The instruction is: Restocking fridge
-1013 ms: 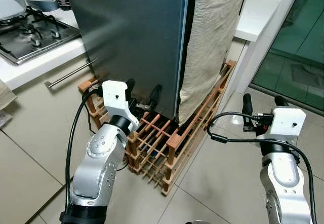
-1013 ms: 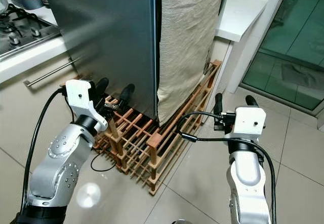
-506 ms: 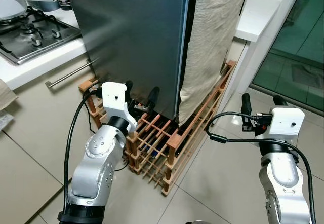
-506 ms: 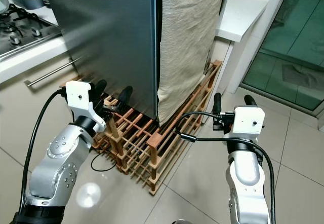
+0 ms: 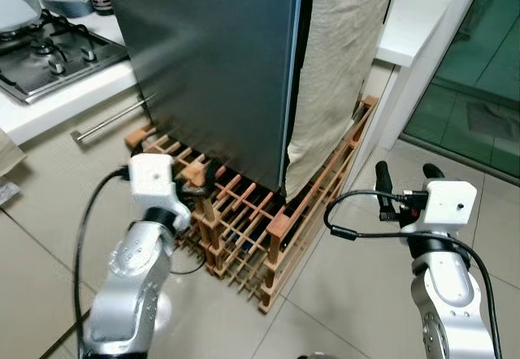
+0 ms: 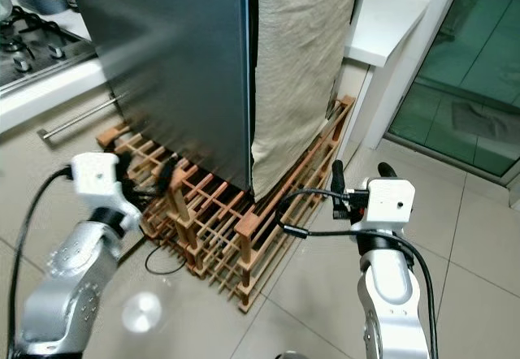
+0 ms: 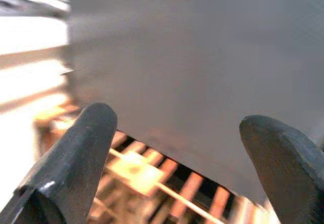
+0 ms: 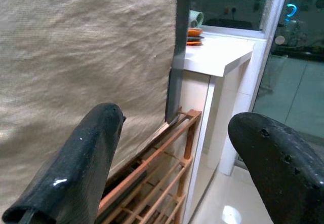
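Steel fridge (image 5: 219, 58) edge overhangs wooden rack (image 5: 268, 229); left claw (image 7: 177, 158) and right claw (image 8: 182, 168) gape wide.

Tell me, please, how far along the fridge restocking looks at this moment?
Nothing looks done: the grey fridge stands shut on the wooden rack. The left gripper and right gripper are open and empty, with no groceries in sight. Opening, fetching and loading all remain.

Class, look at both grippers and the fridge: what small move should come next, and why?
Probably raise the left gripper toward the fridge door edge: the door looks shut, both grippers hang low and open, holding nothing, the left one over the wooden rack.
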